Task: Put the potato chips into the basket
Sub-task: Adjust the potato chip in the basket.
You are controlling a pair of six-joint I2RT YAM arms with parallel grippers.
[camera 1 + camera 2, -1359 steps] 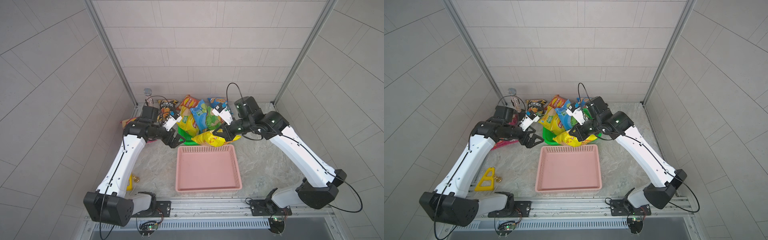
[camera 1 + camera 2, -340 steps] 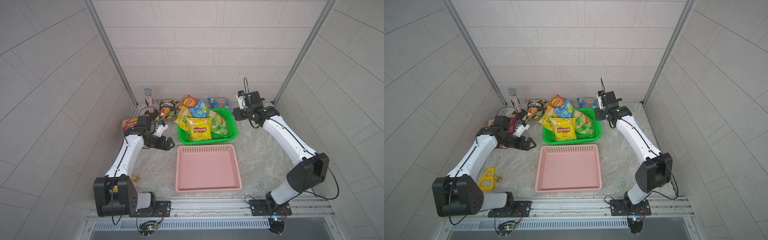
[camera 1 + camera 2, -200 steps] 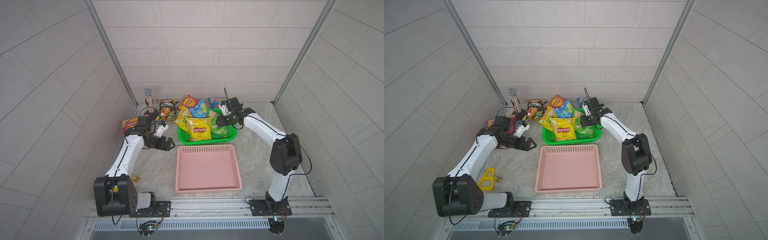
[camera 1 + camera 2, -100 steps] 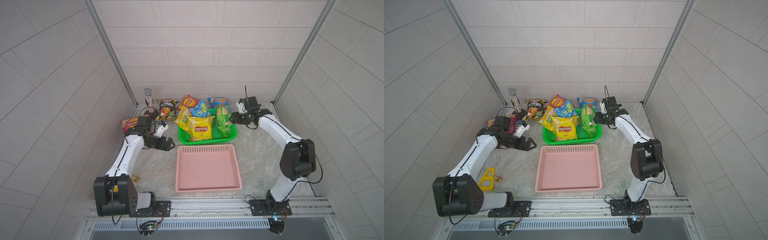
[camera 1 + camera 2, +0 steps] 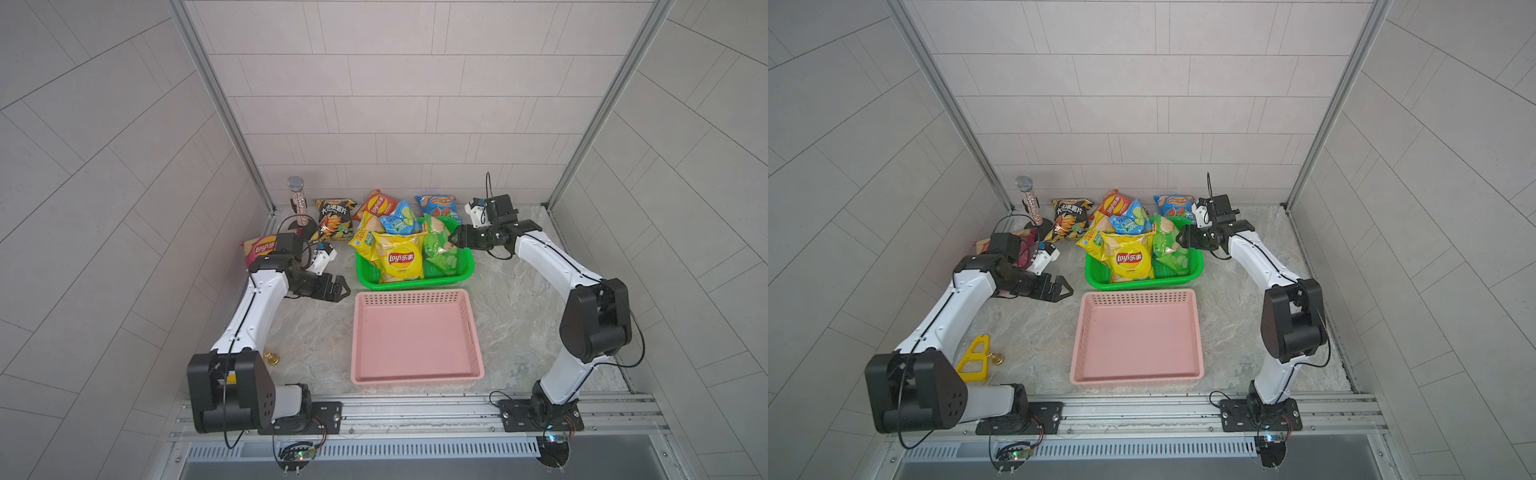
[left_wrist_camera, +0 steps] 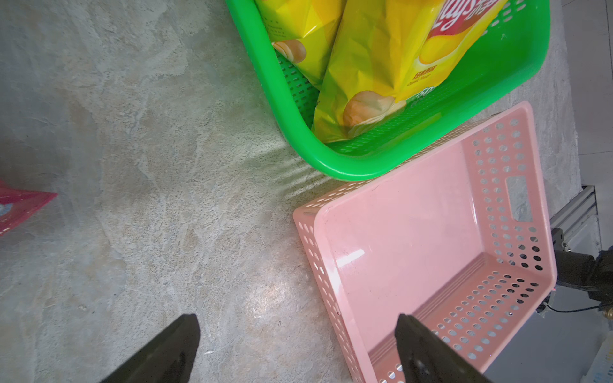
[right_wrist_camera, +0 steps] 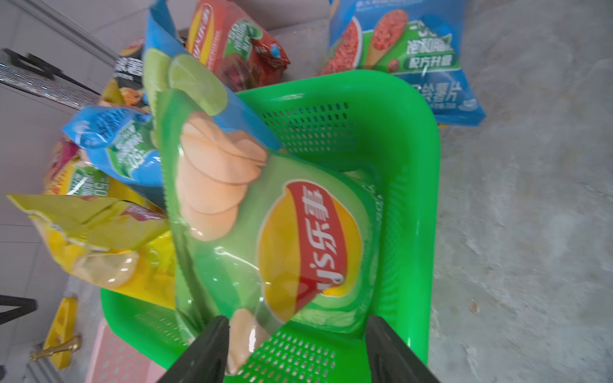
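Yellow glossy bag [image 5: 399, 262] and green glossy bag [image 5: 442, 249] sit in the green plastic basket [image 5: 415, 285]; black bag [image 5: 334, 216], orange-red bag [image 5: 376, 204], blue bag [image 5: 438, 203] and magenta bag [image 5: 259, 249] lie outside; left pincer [image 5: 343, 287] and right pincer [image 5: 454, 240] gape, empty.

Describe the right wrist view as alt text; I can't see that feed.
A green Lay's bag leans in the green basket, its lower end between the right gripper's open jaws. A yellow bag and a light blue bag sit beside it; a darker blue bag lies outside on the table.
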